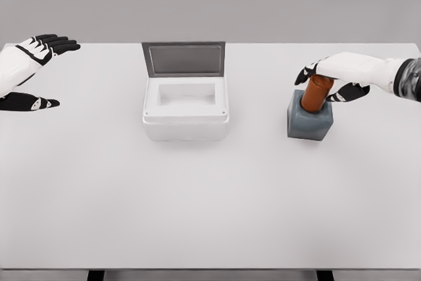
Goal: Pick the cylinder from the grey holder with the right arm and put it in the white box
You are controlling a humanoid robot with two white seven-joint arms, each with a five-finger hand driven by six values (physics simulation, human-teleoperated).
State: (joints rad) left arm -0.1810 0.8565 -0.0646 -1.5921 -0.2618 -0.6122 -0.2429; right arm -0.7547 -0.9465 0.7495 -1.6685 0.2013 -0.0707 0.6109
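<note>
White, grey and one rust-orange accent on a plain pale tabletop (pixel 210 215).

The cylinder (pixel 317 93) at centre right is rust-orange, its holder (pixel 308 124) slate grey. The box (pixel 185 111) at centre is white with a grey lid (pixel 183 58). Each robot hand, left (pixel 36 70) and right (pixel 332 78), is white with black fingers, visibly patterned.

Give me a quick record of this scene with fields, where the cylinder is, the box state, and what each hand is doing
cylinder: brown, upright but slightly tilted, lower part seated in the grey holder
grey holder: on the table, right of centre
white box: centre of the table, lid raised behind it, inside looks empty
right hand: at the cylinder's top, fingers around it but not yet closed on it
left hand: far left edge of the table, open, holding nothing
task state: cylinder not yet lifted out of the holder
</note>
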